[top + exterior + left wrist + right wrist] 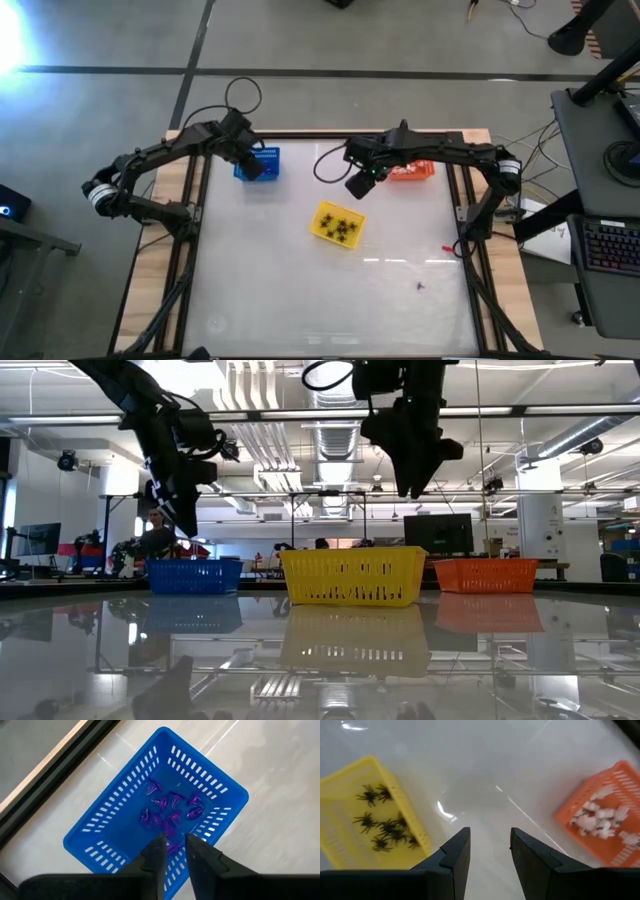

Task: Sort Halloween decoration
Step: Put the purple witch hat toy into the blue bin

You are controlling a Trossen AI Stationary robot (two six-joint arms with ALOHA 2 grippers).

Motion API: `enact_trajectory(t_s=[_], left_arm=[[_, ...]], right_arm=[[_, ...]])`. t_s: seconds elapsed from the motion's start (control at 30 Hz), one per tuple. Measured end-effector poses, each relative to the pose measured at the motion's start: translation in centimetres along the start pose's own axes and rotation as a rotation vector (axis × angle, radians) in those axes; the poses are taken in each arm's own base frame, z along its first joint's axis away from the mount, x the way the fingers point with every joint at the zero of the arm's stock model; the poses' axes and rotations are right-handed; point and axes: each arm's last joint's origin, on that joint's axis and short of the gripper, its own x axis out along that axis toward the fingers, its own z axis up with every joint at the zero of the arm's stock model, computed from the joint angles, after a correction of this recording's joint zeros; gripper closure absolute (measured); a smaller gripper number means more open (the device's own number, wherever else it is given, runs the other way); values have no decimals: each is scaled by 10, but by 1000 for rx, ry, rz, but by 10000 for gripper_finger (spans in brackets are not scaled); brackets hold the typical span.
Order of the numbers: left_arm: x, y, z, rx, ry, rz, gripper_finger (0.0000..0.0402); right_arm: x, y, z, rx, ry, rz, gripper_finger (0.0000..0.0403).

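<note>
My left gripper (pixel 252 160) hovers open above the blue basket (pixel 155 815), which holds several purple bits (pixel 170 807); one purple bit shows through the narrow gap between the fingers, lying in the basket below. My right gripper (pixel 490 845) is open with nothing in it and is raised over bare table between the yellow basket (pixel 365 810), holding several black spiders (pixel 382 827), and the orange basket (pixel 605 815), holding several white bits (pixel 600 817). In the low view both grippers (pixel 185 520) (pixel 412 488) hang well above the baskets.
The three baskets stand on the far half of the glossy white table (pixel 300 300): blue (pixel 258 163) far left, orange (pixel 412 171) far right, yellow (pixel 337 224) nearer the middle. A purple bit (pixel 420 286) lies loose toward the near right.
</note>
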Motion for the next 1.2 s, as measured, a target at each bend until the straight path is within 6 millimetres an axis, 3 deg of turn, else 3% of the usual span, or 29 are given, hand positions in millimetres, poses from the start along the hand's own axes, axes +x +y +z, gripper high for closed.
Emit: enact_trajectory(t_s=[0.37,0.8,1.2], left_arm=[[0,0,0,65,-1,0,309],[0,0,1,152,-12,1,308],[-1,0,3,153,-30,2,308]], right_arm=[[-2,45,-50,114,102,-51,271],[-18,101,-142,369,175,-132,271],[-27,120,-194,560,170,-178,271]])
